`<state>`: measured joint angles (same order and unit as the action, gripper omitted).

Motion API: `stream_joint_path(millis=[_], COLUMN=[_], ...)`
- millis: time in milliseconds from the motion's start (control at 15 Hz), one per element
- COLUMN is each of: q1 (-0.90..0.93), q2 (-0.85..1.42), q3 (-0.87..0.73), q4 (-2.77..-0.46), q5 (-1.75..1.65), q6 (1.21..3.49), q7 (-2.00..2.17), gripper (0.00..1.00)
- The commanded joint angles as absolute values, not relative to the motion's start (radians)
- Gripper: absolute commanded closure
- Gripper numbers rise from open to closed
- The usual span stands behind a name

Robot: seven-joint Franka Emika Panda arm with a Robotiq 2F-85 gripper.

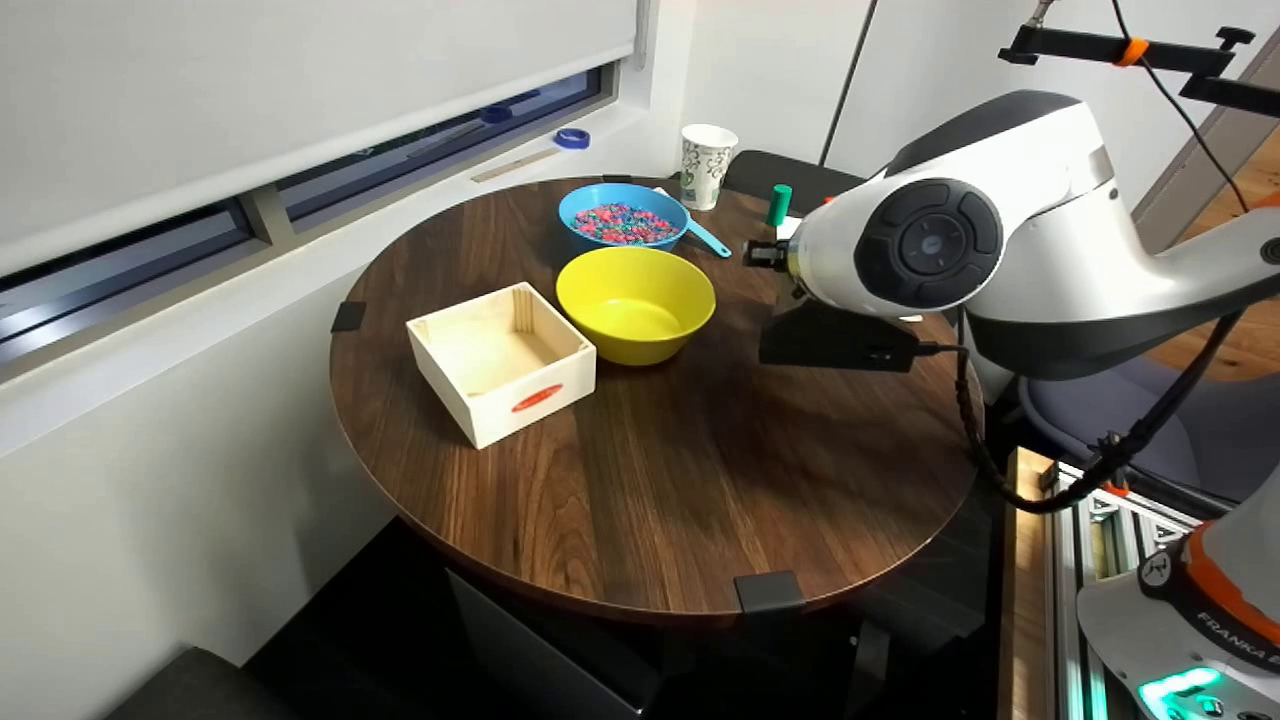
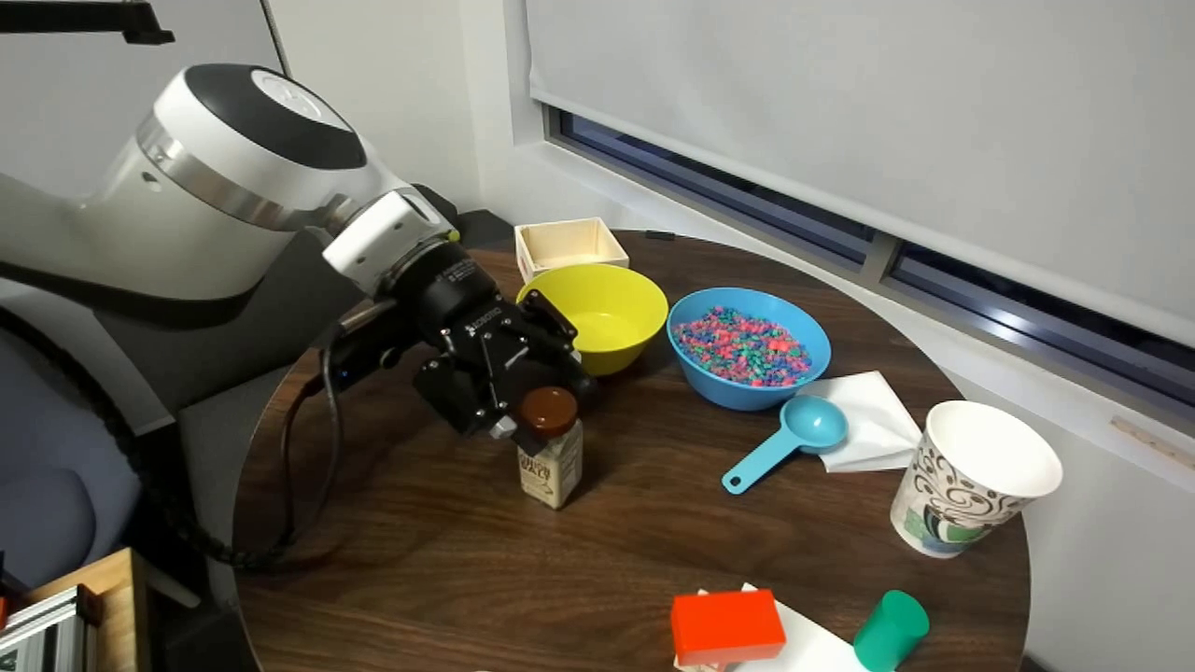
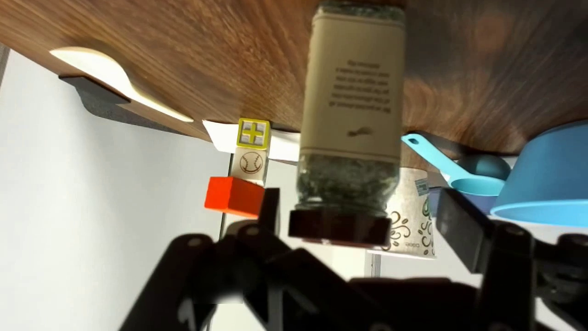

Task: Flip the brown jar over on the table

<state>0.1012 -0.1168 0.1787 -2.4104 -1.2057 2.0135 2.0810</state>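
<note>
Brown-capped jar [image 3: 351,124], greenish contents [image 3: 347,179] inside

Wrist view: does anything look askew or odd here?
Yes, the picture seems upside down: the table lies at the top and the brown lid points downward, though in an exterior view its jar stands upright.

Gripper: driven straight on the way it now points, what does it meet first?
For the gripper, most likely the brown-capped jar, near its lid; the open fingers straddle it, though how deep it sits between them is unclear.
</note>
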Motion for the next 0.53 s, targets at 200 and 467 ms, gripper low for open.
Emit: stream_joint_path(millis=[200,467], q1=[0.104,0.092], q2=[-0.187,-0.261], q3=[0.127,0.056], q4=[-2.386,-2.355], q5=[-1.123,-0.899], q6=[2.084,2.219], q7=[1.987,1.789], gripper=[0.0,0.0])
